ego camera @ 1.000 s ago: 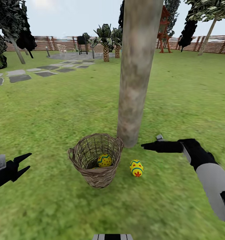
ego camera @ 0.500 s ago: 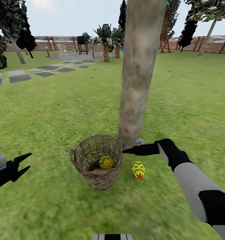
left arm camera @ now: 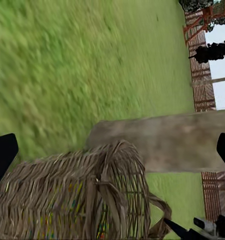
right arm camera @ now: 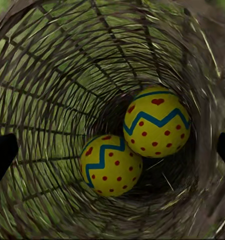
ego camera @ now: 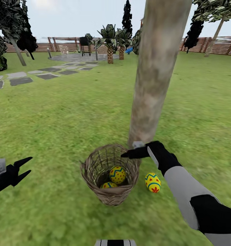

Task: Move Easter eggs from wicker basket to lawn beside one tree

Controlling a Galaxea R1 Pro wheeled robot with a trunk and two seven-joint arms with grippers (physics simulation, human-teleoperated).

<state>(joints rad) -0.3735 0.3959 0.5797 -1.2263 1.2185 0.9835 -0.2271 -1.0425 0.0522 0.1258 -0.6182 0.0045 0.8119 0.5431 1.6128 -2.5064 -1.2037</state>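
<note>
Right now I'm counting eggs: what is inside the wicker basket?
Two Easter eggs lie inside the wicker basket: one leans against the other, with the right gripper above the rim. The basket floor beneath them is covered. A third egg lies outside on the lawn.

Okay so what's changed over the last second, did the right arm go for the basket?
Yes. The right pincer swung in from beside the tree to just over the wicker basket rim, looking down at the two Easter eggs inside. The head camera shifted too, so the scene slid across the frame. Nothing was gripped or released. The left pincer stayed open and the third egg stayed on the lawn.
</note>
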